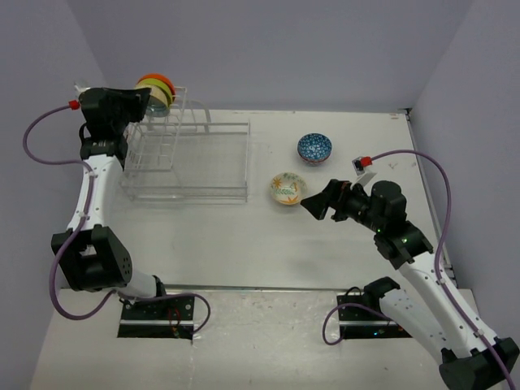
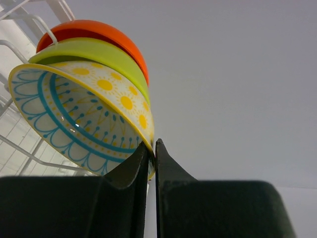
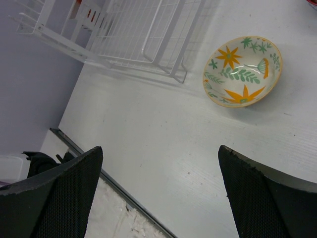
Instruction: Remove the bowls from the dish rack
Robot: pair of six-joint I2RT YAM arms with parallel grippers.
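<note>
The clear wire dish rack (image 1: 188, 159) stands at the back left, its taller gridded end on the left. Three bowls stand on edge there: a sun-patterned yellow and blue bowl (image 2: 84, 114), a lime green bowl (image 2: 99, 52) and an orange bowl (image 2: 106, 32). My left gripper (image 2: 152, 148) is shut on the rim of the sun-patterned bowl at the rack's tall end (image 1: 154, 101). A cream flower bowl (image 1: 288, 189) and a dark blue bowl (image 1: 314, 148) sit on the table. My right gripper (image 1: 313, 205) is open and empty, just right of the flower bowl (image 3: 241, 71).
The rack (image 3: 133, 37) shows at the top left of the right wrist view. The table's near edge with a metal strip (image 3: 99, 171) lies below the right gripper. Purple walls close the back and sides.
</note>
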